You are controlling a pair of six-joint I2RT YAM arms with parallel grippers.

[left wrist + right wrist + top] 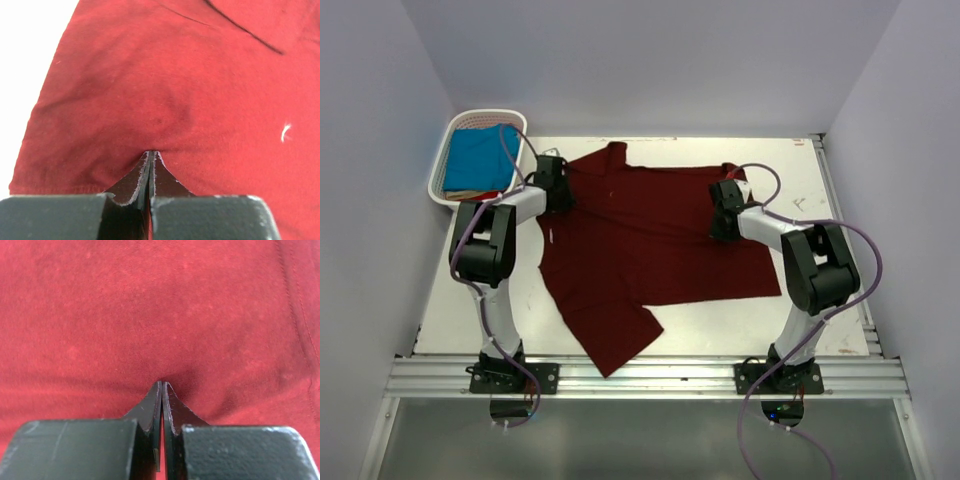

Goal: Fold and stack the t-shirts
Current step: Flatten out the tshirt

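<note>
Two pinches are held on the maroon t-shirt (650,240), left gripper (151,153) and right gripper (161,383) both clamped fully closed on it, its length spread left-to-right between them.

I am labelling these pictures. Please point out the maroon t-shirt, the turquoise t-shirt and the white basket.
maroon t-shirt (650,240), top view, middle of its body.
turquoise t-shirt (480,160), top view, exposed top surface.
white basket (440,160), top view, left wall.

two t-shirts (650,240) (475,160), one basket (485,116), two arms (485,245) (820,265)
</note>
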